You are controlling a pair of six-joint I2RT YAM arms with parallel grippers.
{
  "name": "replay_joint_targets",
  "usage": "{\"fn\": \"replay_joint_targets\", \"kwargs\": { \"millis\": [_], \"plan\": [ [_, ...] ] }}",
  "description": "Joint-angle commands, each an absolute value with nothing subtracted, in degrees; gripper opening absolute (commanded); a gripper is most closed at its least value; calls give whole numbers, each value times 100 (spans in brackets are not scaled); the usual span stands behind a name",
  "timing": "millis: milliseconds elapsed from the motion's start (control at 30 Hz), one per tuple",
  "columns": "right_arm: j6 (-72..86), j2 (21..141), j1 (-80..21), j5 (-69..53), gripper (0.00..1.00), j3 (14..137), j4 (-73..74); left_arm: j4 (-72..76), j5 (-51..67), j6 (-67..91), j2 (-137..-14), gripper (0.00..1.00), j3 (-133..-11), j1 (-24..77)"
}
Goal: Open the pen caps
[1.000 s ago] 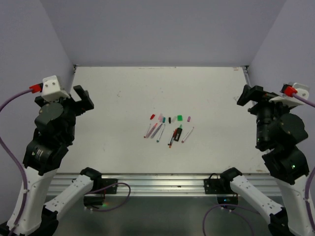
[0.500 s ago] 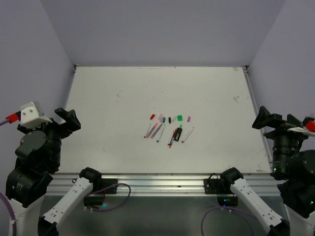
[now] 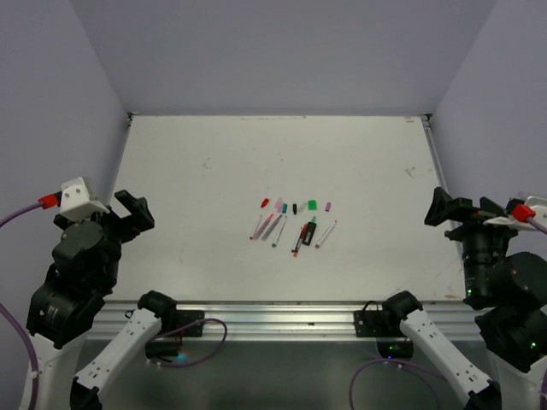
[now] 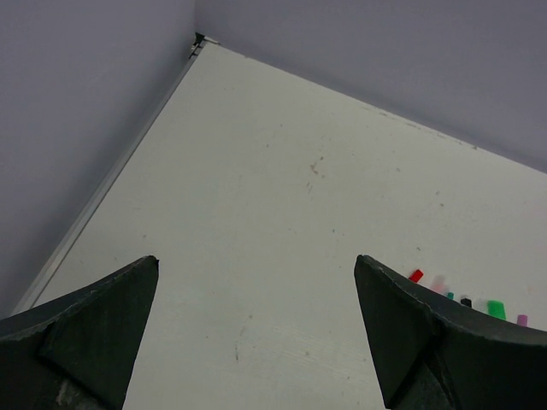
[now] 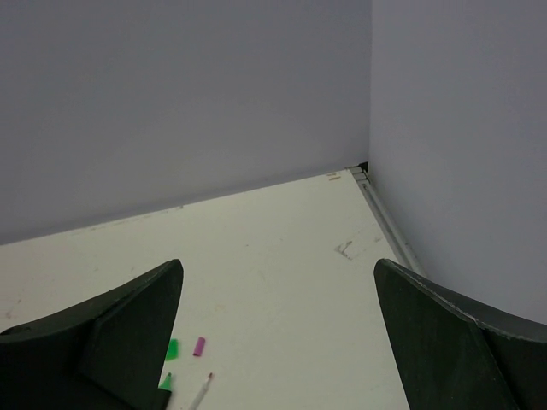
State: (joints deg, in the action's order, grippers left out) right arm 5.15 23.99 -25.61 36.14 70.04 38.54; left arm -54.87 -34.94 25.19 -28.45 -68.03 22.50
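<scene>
Pen caps [image 3: 313,205] seemingly off, beside pens [image 3: 302,233]

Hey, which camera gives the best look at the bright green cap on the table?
The top view: the green cap lies whole and unblocked, seen from above. The left wrist view catches it low at the frame's edge, just above a finger. The right wrist view shows it against a finger's edge, perhaps partly hidden.

The right gripper [image 5: 278,269] stands wide open, with dark fingers [image 5: 111,333] at both lower corners. Low on the white surface [image 5: 282,222] lie a green cap [image 5: 172,348] and a magenta cap [image 5: 199,346], side by side and just apart.
</scene>
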Motion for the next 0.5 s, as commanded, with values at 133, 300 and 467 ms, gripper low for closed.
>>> {"fn": "replay_joint_targets", "kwargs": {
  "millis": [133, 300, 467],
  "plan": [
    [492, 2698, -2575, 3437, 99, 6970, 3516, -4958, -3331, 2646, -2927, 100, -6618, 2224],
    [466, 2777, -2575, 3410, 99, 6908, 3331, -4773, -3226, 2610, -3032, 100, -6566, 2215],
    [492, 2891, -2575, 3410, 98, 6794, 3138, -4615, -3112, 2567, -3085, 100, -6504, 2215]
  ]
}}
